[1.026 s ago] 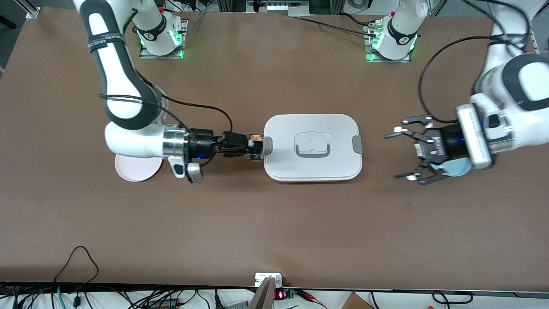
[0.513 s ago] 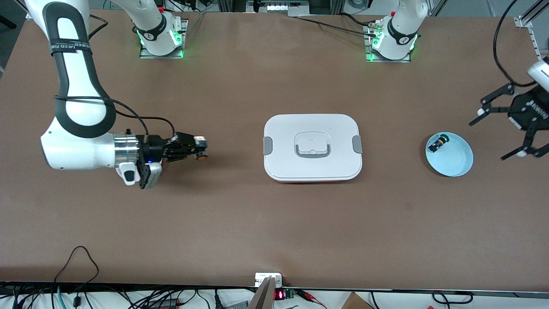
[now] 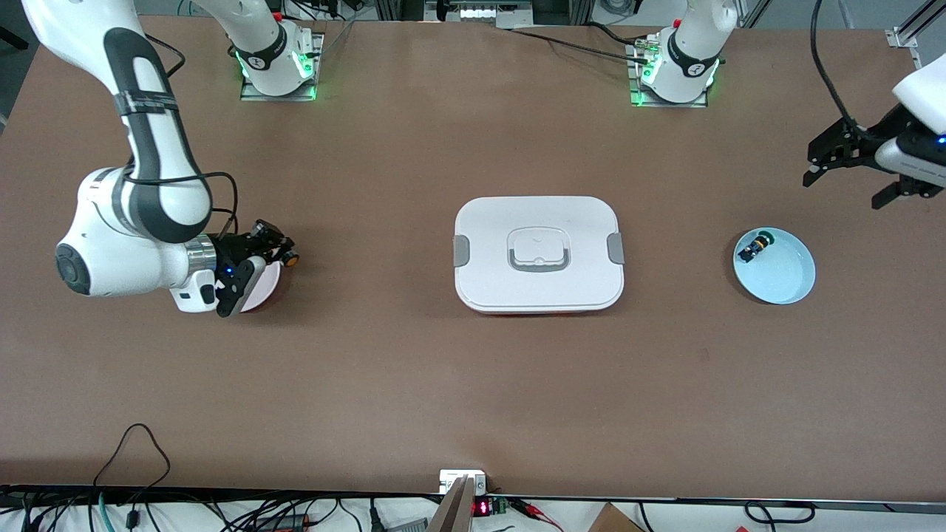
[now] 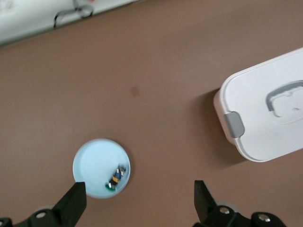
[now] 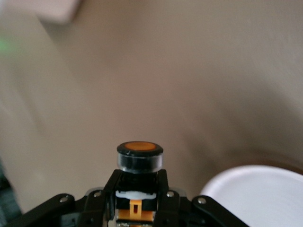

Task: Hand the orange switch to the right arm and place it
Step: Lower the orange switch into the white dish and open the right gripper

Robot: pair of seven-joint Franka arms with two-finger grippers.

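The orange switch, a black body with an orange round cap, is clamped between the narrow fingers of my right gripper. The gripper hangs just over the edge of a pale pink plate at the right arm's end of the table. In the right wrist view the orange switch stands cap-up in the right gripper, with the pink plate beside it. My left gripper hangs open and empty over the left arm's end of the table; its left gripper fingertips are well above the light blue plate, which shows between them.
A white lidded box with grey clasps sits mid-table. A light blue plate near the left arm's end holds a black-blue switch with a green cap. The left wrist view shows the blue plate and the box.
The right arm carried the orange switch away from the box to the pink plate. The left arm drew back toward its end of the table, uncovering the blue plate.
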